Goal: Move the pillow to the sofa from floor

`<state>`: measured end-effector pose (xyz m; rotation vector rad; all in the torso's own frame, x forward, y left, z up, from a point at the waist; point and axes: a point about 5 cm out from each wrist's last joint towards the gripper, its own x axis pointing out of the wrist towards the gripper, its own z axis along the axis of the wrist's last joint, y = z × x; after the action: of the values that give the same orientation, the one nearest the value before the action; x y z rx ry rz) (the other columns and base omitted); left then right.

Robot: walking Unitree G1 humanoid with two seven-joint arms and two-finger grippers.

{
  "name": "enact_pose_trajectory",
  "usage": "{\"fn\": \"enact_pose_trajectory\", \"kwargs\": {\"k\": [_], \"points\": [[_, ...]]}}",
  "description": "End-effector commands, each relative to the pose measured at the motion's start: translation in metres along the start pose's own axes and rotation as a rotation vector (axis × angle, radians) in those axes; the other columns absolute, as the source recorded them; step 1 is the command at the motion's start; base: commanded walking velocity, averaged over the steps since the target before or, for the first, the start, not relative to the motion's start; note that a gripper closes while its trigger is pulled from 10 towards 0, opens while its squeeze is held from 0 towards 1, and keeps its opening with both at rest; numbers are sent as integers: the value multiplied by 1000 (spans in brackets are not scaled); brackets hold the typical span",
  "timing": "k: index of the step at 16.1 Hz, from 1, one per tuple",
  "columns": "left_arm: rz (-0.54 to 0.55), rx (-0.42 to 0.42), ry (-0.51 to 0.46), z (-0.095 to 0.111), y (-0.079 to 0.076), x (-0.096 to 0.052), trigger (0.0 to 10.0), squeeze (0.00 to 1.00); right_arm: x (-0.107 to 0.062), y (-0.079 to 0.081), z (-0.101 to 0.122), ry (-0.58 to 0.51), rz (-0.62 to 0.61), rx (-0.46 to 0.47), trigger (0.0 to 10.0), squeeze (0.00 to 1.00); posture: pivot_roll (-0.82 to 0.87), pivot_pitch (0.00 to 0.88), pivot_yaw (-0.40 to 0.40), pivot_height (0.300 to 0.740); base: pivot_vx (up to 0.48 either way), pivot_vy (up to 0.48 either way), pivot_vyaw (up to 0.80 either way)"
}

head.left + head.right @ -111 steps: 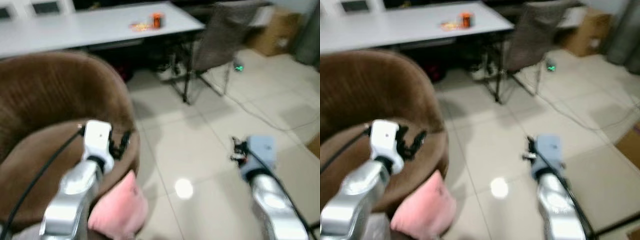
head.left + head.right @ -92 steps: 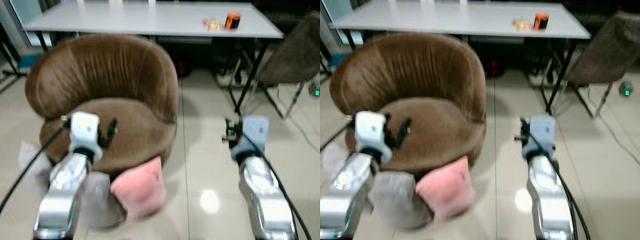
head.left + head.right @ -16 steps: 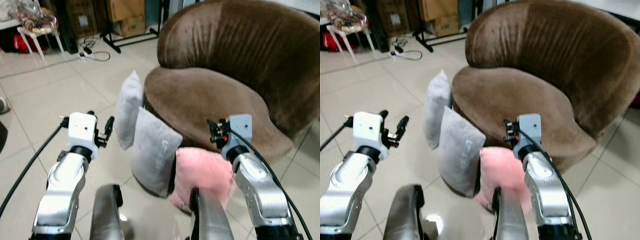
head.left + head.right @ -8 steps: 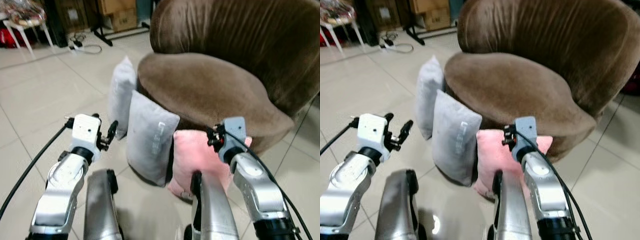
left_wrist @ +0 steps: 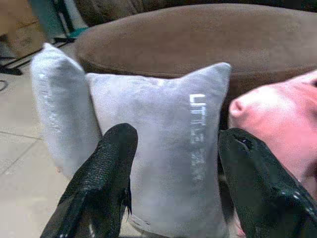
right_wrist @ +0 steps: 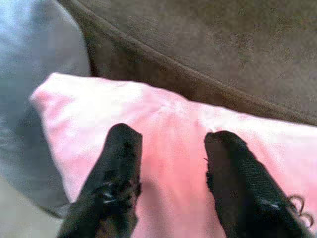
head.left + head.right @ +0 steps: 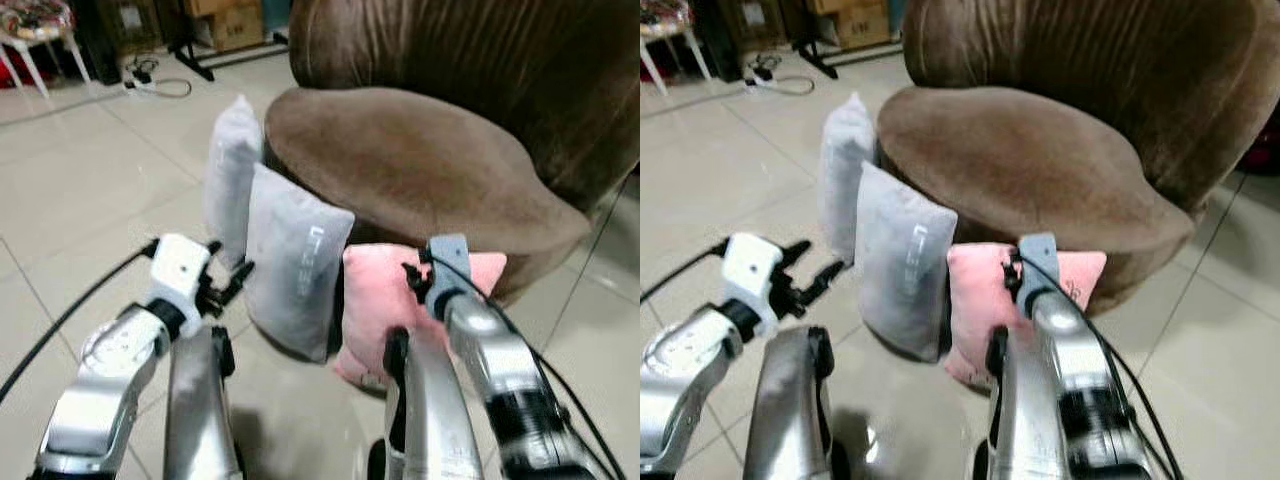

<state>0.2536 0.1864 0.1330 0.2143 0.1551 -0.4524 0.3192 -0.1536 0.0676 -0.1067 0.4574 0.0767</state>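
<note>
A pink pillow leans upright on the floor against the front of the round brown sofa. My right gripper is open and close in front of the pink pillow's upper part, both fingers on the near side. A grey pillow with white lettering stands next to the pink one, and a second grey pillow stands behind it. Open as well, my left gripper points at the lettered grey pillow from a short way off.
My two silver legs rise at the bottom of the eye views, just in front of the pillows. Pale floor tiles stretch to the left. A power strip with cable and cardboard boxes lie far back left.
The camera has come round the sofa and closer to the pillows. Both grippers have moved forward; the right one has closed in on the pink pillow's top.
</note>
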Motion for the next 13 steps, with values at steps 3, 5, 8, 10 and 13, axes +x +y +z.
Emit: {"fn": "enact_pose_trajectory", "kwargs": {"k": [3, 5, 8, 10, 13], "points": [[-120, 18, 36, 0, -12, -6, 10000, 0, 10, -13, -12, 105, -105, -45, 10000, 1000, -45, 0, -53, 385, 0, 0, 0], [-222, 4, 70, -2, -21, -13, 10000, 0, 17, -13, -18, 159, -134, -58, 10000, 1000, -43, 0, -48, 385, 0, 0, 0], [-274, 18, 104, -5, -24, -21, 10000, 0, 25, -9, -27, 228, -153, 24, 10000, 0, -46, 0, -32, 385, 0, 0, 0], [-283, 16, 110, -4, -24, -23, 10000, 0, 28, -2, -27, 224, -140, 93, 8549, 0, -41, 0, -30, 385, 0, 0, 0], [-301, 20, 126, -4, -25, -25, 10000, 0, 29, 6, -27, 228, -143, 2, 0, 0, -36, 0, -30, 385, 0, 0, 0]]}}
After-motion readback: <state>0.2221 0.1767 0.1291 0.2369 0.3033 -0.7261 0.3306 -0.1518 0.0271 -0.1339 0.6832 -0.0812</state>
